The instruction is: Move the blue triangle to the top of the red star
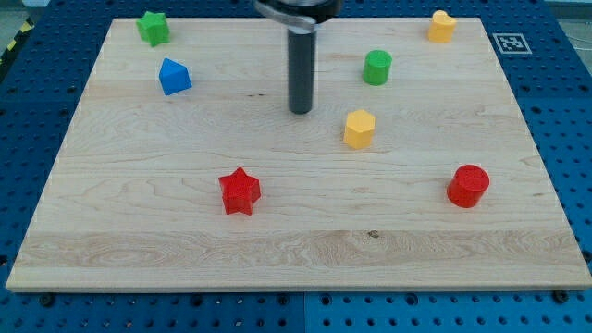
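The blue triangle (174, 76) lies at the upper left of the wooden board. The red star (240, 191) lies lower, left of centre, well below and to the right of the blue triangle. My tip (301, 111) rests on the board near the upper centre, far to the right of the blue triangle and above and to the right of the red star. It touches no block.
A green star (154, 28) sits at the top left corner. A green cylinder (376, 67) and a yellow hexagon (360, 129) lie right of my tip. A yellow block (442, 26) sits at the top right. A red cylinder (468, 186) lies at the right. The board (296, 259) lies on a blue pegboard.
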Controlling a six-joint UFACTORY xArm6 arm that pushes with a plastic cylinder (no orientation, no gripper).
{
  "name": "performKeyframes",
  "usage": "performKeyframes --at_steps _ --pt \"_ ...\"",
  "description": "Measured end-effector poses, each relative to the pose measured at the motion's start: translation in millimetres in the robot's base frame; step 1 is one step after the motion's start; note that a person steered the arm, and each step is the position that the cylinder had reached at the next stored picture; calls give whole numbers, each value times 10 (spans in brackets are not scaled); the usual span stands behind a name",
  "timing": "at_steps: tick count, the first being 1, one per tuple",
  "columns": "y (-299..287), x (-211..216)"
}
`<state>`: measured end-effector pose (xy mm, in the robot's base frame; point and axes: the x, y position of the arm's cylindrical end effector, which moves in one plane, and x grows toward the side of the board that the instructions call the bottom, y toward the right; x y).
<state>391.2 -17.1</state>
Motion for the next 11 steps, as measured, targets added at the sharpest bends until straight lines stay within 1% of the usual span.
performKeyframes --at_steps 1,3,4,5,6,7,8,9,10,11 --pt "-529 115" --pt "-1677 144" --pt "-2300 -200" --pt "-2442 -678" --pt "-2237 -825" --pt "-1886 -620" --pt "-1674 -554" --pt "-1608 -554" --pt "-1274 -542" --pt "-1097 -513"
